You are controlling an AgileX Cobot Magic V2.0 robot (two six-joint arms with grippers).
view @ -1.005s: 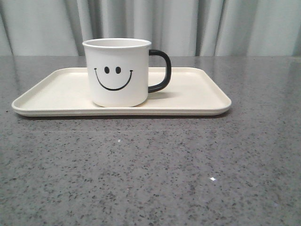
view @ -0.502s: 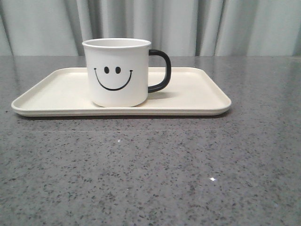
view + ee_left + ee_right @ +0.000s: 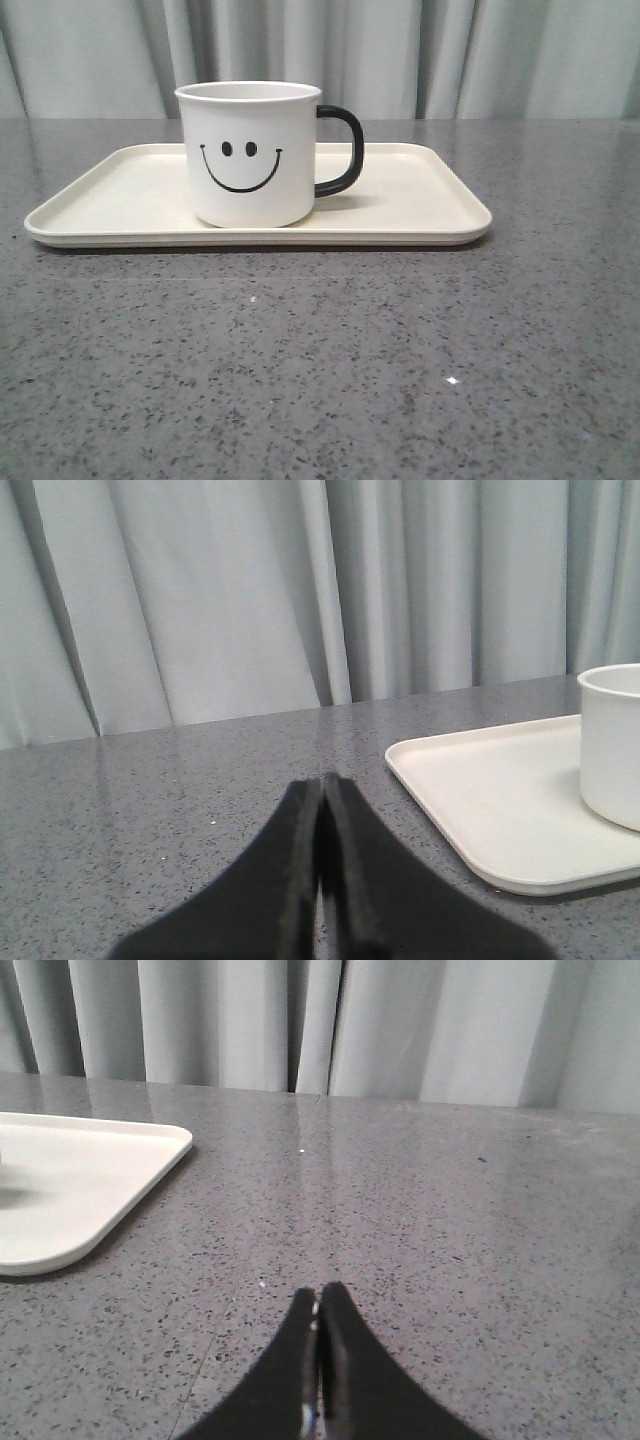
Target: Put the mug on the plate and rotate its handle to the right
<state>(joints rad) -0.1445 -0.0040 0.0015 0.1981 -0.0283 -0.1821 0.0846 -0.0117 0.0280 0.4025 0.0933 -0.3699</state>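
In your front view, nearest to you is bare speckled grey counter (image 3: 320, 380), and no arm or gripper shows there. Beyond it the plate (image 3: 420, 205) lies flat, its long side across the view, and the mug (image 3: 250, 155) stands upright on it, left of the plate's middle, smiley face toward you. The handle (image 3: 345, 150) sticks out at 3 o'clock, over the plate. Grey curtains (image 3: 400, 55) hang behind the counter. Only the wrist views show you the grippers. In the left wrist view the left gripper (image 3: 322, 810) has its two black fingers pressed together with nothing between them, over bare counter; past it you see a rounded corner of the plate (image 3: 480, 800) and one side of the mug (image 3: 612, 745), with neither face nor handle visible. In the right wrist view the right gripper (image 3: 318, 1320) is likewise closed on nothing, well apart from the plate's other end (image 3: 80, 1180); only a sliver of the mug shows at the left edge there.
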